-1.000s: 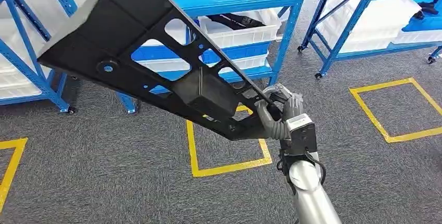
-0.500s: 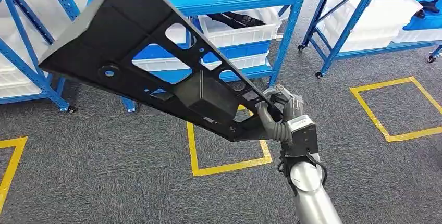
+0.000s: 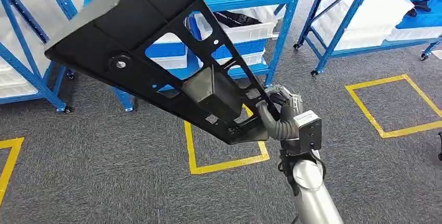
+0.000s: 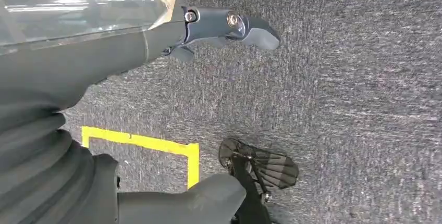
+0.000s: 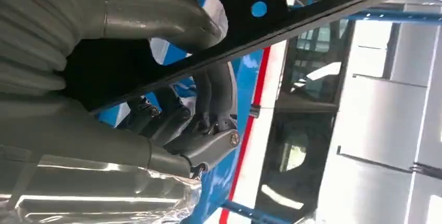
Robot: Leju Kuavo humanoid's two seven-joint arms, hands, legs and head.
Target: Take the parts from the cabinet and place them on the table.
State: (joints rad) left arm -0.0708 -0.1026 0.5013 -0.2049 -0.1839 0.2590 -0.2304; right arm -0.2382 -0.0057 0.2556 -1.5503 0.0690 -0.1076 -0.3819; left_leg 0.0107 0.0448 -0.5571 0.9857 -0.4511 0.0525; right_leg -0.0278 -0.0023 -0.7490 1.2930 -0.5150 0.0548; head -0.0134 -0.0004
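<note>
Grey carpet (image 3: 104, 177) covers the whole floor, marked out with yellow tape squares (image 3: 225, 168), and blue steel shelving racks (image 3: 284, 31) line the far side. White plastic bins (image 3: 237, 26) sit on the lower shelves, one of them with something dark inside that I can't make out.

The part here is a big flat black panel (image 3: 156, 52) — long, with several cut-out windows, a boxy block near its middle and a small round boss toward the wide end. It's up in the air, tilted, with the wide end high and out to the left in front of the racks and the narrow end low, near the middle of the head view. It isn't touching any shelf or the floor.

The right hand (image 3: 279, 112) has that narrow end clamped: fingers (image 3: 266, 113) curl over the panel's edge, the silver forearm coming up from below. In the right wrist view the thumb (image 5: 172, 21) presses on one face of the panel's edge (image 5: 312, 18) while the darker fingers wrap underneath, so it's a proper grip.

The left hand (image 4: 156, 31) hangs down over the carpet in its wrist view, holding nothing. One finger (image 4: 229, 26) sticks straight out — the rest I can't really see, so I can't tell whether it's spread or curled. Below it there's another corner of yellow tape.
</note>
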